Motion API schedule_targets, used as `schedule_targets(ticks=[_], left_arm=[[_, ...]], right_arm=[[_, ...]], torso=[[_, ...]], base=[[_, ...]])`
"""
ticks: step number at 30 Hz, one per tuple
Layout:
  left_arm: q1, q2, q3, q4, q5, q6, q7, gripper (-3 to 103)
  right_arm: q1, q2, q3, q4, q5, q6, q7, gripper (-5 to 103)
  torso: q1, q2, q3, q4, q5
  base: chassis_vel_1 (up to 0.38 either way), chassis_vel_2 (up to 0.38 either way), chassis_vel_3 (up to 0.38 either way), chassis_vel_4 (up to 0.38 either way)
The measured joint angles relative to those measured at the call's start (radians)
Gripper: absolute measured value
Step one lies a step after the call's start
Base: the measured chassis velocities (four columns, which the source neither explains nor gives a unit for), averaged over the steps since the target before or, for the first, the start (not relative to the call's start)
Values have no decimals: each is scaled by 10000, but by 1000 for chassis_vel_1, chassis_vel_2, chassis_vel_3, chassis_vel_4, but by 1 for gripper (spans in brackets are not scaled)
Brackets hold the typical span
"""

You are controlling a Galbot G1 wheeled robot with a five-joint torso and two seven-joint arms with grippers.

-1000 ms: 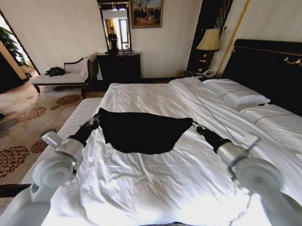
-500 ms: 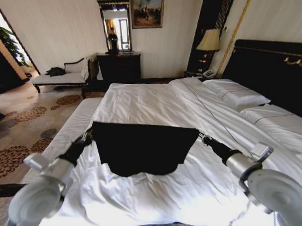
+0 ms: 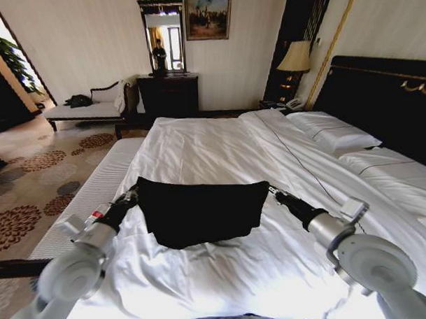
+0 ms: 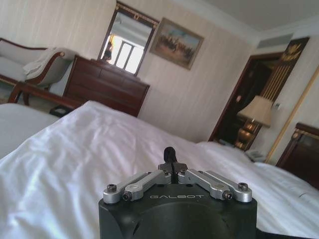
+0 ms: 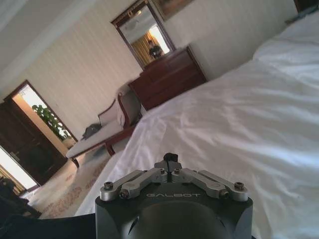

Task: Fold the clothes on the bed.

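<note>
- Bedroom, cream striped walls: dark dresser (image 3: 168, 94) against the far wall with a mirror (image 3: 161, 35) above it and a framed painting (image 3: 207, 15) beside the mirror; table lamp (image 3: 295, 57) near the headboard; pale chaise bench (image 3: 92, 108) to my left across a patterned carpet (image 3: 38, 176).
- Bed (image 3: 219, 138): large, white sheets, white pillows (image 3: 331, 131) at my right against a tall dark headboard (image 3: 386, 97).
- Black T-shirt (image 3: 201, 210): stretched out between my two hands above the near middle of the bed. Upper edge taut and nearly level; lower part sags in a curve toward the sheet. I cannot tell whether the bottom touches the bedding. No lettering visible on the side facing me.
- Left hand (image 3: 132, 195): at the shirt's left upper corner, clenched on the fabric. In the left wrist view the fingers (image 4: 171, 154) are drawn together with a dark bit of cloth pinched at their tips.
- Right hand (image 3: 272, 192): at the shirt's right upper corner, likewise clamped on the fabric. The right wrist view shows its fingers (image 5: 171, 158) closed together over the white bedding.
- Both arms reach forward from the near edge of the bed, well apart, at about the same height.
</note>
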Motion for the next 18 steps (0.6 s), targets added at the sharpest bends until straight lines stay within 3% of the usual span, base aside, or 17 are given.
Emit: schedule_targets(ticks=[3, 5, 7, 11, 12, 17, 18], left_arm=[[-848, 1, 710, 986, 133, -11, 93, 1], [-2049, -106, 1461, 1949, 134, -22, 31, 1], [-2337, -149, 1638, 2149, 136, -21, 19, 1], [-4411, -770, 3282, 4036, 378, -62, -36, 1], [-4411, -770, 3282, 4036, 378, -62, -36, 1], [-6418, -1852, 4514, 6920, 779, -87, 117, 1], [-6418, -1852, 4514, 6920, 779, -87, 117, 1]], right_arm=[[776, -1, -657, -1128, -94, -35, -214, 0], [1666, 60, -1239, -2088, -267, 13, -440, 0], [1873, 75, -1376, -2304, -316, 37, -493, 0], [3550, 280, -2590, -4532, -822, 287, -1080, 0], [3550, 280, -2590, -4532, -822, 287, -1080, 0], [5116, 584, -3856, -6917, -1450, 541, -1698, 0], [5116, 584, -3856, -6917, -1450, 541, -1698, 0]], torso=[[-1, 0, 0, 2, 0], [0, -1, 1, -1, 5], [1, -2, 2, 0, 0], [2, -2, 3, -2, 2], [2, -2, 3, -2, 2], [4, -3, 4, -1, 1], [4, -3, 4, -1, 1]], base=[[0, 0, 0, 0], [0, 0, 0, 0], [0, 0, 0, 0], [0, 0, 0, 0], [0, 0, 0, 0], [0, 0, 0, 0], [0, 0, 0, 0]])
